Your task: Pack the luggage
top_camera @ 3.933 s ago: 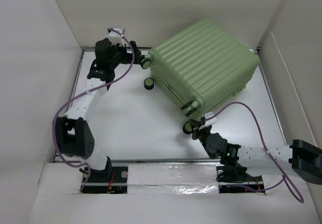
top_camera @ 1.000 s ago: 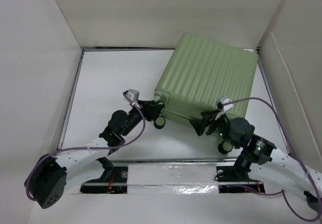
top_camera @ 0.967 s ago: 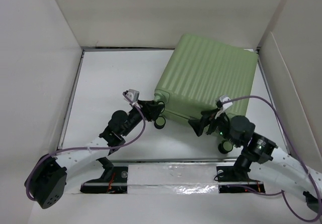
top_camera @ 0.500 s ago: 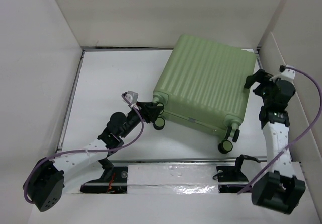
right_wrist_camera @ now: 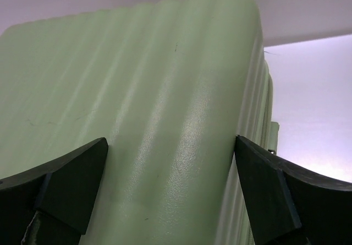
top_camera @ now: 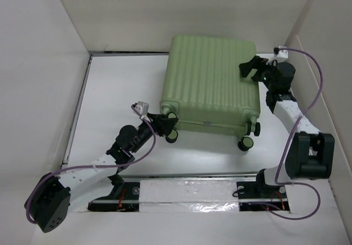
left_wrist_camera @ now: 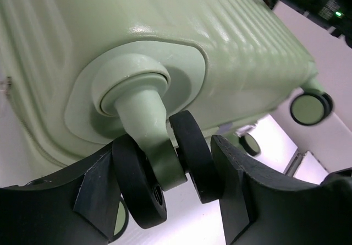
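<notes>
The luggage (top_camera: 209,80) is a light green ribbed hard shell lying flat and closed on the white table, its black wheels toward me. My left gripper (top_camera: 168,123) is at the near-left corner, shut on the twin caster wheel (left_wrist_camera: 165,168); both fingers (left_wrist_camera: 96,190) press its black discs. My right gripper (top_camera: 250,70) hovers at the far-right corner of the shell, jaws wide open. In the right wrist view the ribbed shell (right_wrist_camera: 165,91) fills the space between the spread fingers (right_wrist_camera: 77,173), and my right gripper (right_wrist_camera: 170,146) holds nothing.
White walls close in the table (top_camera: 121,85) on the left, back and right; the right wall stands just behind my right arm. Two more wheels (top_camera: 245,143) stick out at the luggage's near-right corner. Purple cables loop off both arms.
The luggage has swung round and shifted left, now square to the table. My right arm moved from its right side up over the far-right corner. My left gripper closed on the wheel.
</notes>
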Motion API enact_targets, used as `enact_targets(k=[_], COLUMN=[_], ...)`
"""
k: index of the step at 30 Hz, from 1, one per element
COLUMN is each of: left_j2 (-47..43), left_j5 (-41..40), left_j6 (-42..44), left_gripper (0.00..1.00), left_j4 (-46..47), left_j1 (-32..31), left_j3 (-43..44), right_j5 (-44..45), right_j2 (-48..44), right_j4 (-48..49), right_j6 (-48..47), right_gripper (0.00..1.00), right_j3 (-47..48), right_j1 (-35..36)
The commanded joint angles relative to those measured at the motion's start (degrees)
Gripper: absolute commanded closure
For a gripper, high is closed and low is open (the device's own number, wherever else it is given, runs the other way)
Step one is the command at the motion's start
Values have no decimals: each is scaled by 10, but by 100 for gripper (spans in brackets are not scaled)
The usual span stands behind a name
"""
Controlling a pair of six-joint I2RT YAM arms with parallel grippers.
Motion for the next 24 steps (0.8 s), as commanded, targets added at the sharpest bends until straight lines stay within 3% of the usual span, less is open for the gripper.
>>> enact_targets(k=[1,9,14,20,24], left_j2=[-13,-27,-21,-16,-15], left_j5=[187,208,211,182,155], left_j6=[23,13,0,-66,-91], left_gripper=[100,100,100,100,100], left_j4=[64,66,71,132,66], left_j1=[-28,-28,-28,-28,-28], left_j3=[0,11,18,-3,20], right_j5=[-175,-169,-136,-83,-38], right_j2=[60,189,220,154,68], right_j4=[3,-32,-144,-164,-226], right_j6=[31,28,-50,-91,-162], right_gripper=[0,0,0,0,0], right_j3=[61,244,363,394,376], right_j1=[137,225,239,218,229])
